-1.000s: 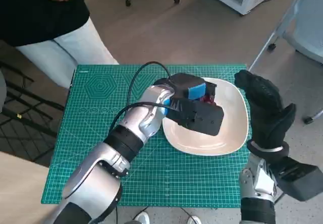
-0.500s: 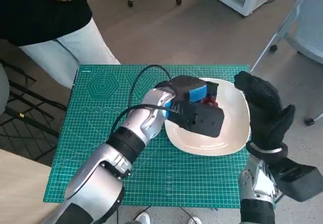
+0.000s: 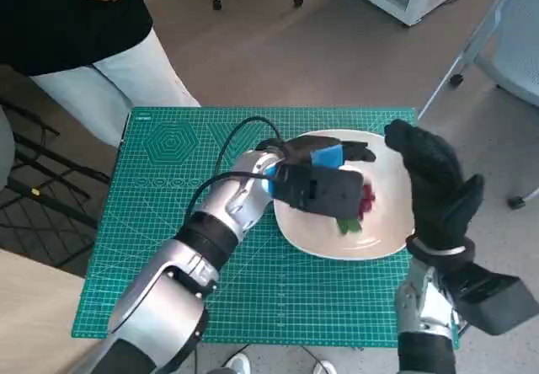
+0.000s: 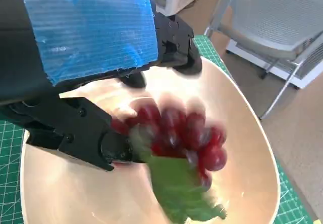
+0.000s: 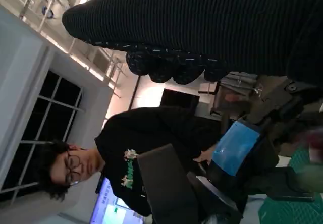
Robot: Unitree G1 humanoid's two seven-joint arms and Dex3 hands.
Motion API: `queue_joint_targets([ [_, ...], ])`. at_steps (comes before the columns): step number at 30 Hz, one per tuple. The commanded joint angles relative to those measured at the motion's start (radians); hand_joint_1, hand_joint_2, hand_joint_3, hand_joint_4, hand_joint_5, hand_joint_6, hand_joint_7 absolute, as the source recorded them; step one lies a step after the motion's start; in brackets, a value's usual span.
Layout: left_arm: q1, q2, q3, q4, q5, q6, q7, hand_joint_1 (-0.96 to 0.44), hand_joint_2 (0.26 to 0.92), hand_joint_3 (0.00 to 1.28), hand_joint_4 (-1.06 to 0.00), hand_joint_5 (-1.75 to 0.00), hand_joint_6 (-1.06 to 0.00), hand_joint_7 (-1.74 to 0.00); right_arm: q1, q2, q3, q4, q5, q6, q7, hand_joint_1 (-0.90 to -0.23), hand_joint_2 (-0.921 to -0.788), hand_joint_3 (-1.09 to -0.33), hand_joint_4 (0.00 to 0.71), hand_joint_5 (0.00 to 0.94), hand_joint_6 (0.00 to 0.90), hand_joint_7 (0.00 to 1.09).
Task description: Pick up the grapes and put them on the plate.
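A bunch of red grapes (image 3: 365, 199) with a green leaf lies in the white plate (image 3: 389, 165), just right of my left hand (image 3: 316, 180). That hand hovers over the plate's middle with its fingers (image 4: 174, 42) spread and nothing between them. In the left wrist view the grapes (image 4: 176, 133) are blurred below the fingers, inside the plate (image 4: 247, 138). My gloved right hand (image 3: 434, 180) stands upright over the plate's right rim, fingers apart, holding nothing.
The plate sits on a green cutting mat (image 3: 168, 189) that covers the small table. A person in a black top and pale trousers (image 3: 93, 45) stands at the mat's far left corner. Chair legs (image 3: 472, 50) rise at the far right.
The grapes, earlier tucked under my left hand, now lie exposed on the plate to its right. The left hand's fingers have spread apart. My right hand stayed almost still.
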Motion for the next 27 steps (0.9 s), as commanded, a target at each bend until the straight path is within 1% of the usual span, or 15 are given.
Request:
queue_joint_targets([
  [1,0.024,0.021,-0.005,-0.003,0.009,-0.04,0.035,-0.62,0.921,0.11,0.0,0.0,-0.08,0.0,0.023,0.007,0.004,0.002,-0.005,0.014,-0.012,-0.662,-0.921,-0.695,0.452,0.001,0.119,0.33],
  [4,0.041,0.036,0.02,-0.013,-0.018,-0.056,0.04,-0.66,0.921,0.14,0.0,0.0,-0.08,0.0,0.024,0.008,0.007,0.001,-0.005,0.015,-0.013,-0.66,-0.921,-0.696,0.451,0.001,0.119,0.33],
  [7,0.069,0.056,0.065,-0.03,-0.064,-0.077,0.044,-0.68,0.921,0.17,0.0,0.0,-0.09,0.0,0.026,0.009,0.01,0.0,-0.006,0.014,-0.014,-0.659,-0.921,-0.697,0.451,0.001,0.119,0.33],
  [12,0.147,0.093,0.179,-0.082,-0.178,-0.145,0.063,-0.7,0.921,0.25,0.0,0.0,-0.11,-0.01,0.026,0.011,0.013,-0.002,-0.006,0.018,-0.016,-0.659,-0.921,-0.698,0.451,0.001,0.122,0.33],
  [15,0.198,0.106,0.262,-0.114,-0.268,-0.191,0.06,-0.69,0.921,0.31,-0.02,-0.01,-0.14,-0.03,0.025,0.012,0.013,-0.001,-0.006,0.021,-0.018,-0.659,-0.921,-0.698,0.451,0.0,0.123,0.33],
  [18,0.252,0.112,0.341,-0.152,-0.369,-0.238,0.032,-0.68,0.921,0.37,-0.06,-0.02,-0.17,-0.03,0.024,0.012,0.013,0.0,-0.006,0.023,-0.02,-0.662,-0.921,-0.698,0.451,0.0,0.125,0.33],
  [22,0.34,0.107,0.443,-0.223,-0.52,-0.307,-0.029,-0.68,0.921,0.43,-0.09,-0.03,-0.18,-0.04,0.024,0.013,0.015,-0.002,-0.007,0.025,-0.023,-0.664,-0.921,-0.697,0.451,0.001,0.127,0.33],
  [27,0.427,0.097,0.552,-0.27,-0.701,-0.378,-0.143,-0.69,0.921,0.48,-0.12,-0.02,-0.18,-0.03,0.02,0.013,0.017,0.001,-0.008,0.025,-0.024,-0.664,-0.921,-0.697,0.451,0.0,0.127,0.33],
])
